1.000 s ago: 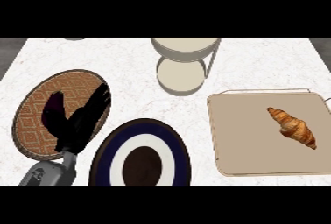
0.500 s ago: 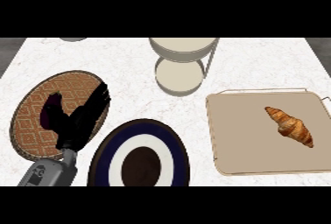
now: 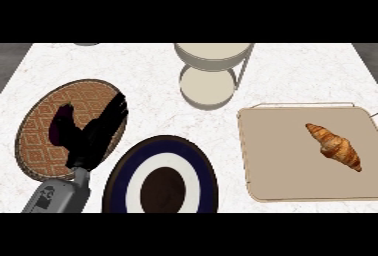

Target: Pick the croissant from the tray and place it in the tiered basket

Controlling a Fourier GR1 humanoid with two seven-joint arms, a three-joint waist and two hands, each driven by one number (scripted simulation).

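Note:
A golden-brown croissant (image 3: pixel 334 147) lies on the right half of the beige tray (image 3: pixel 280 155), pointing toward the far left and near right. The tiered basket (image 3: pixel 210 70), cream-coloured with a thin wire frame, stands at the far middle of the counter, just beyond the tray's far left corner. My left hand (image 3: pixel 85 135) hovers at the near left over a woven mat, fingers straight and spread, holding nothing, well away from the croissant. My right hand does not show in the head view.
A round woven brown mat (image 3: pixel 44 110) lies at the left under my left hand. A dark blue and white plate (image 3: pixel 162 182) with a dark centre sits at the near middle, between the mat and the tray.
The whole view has shifted slightly; my left hand has edged a little up over the woven mat. The croissant has not moved on the tray.

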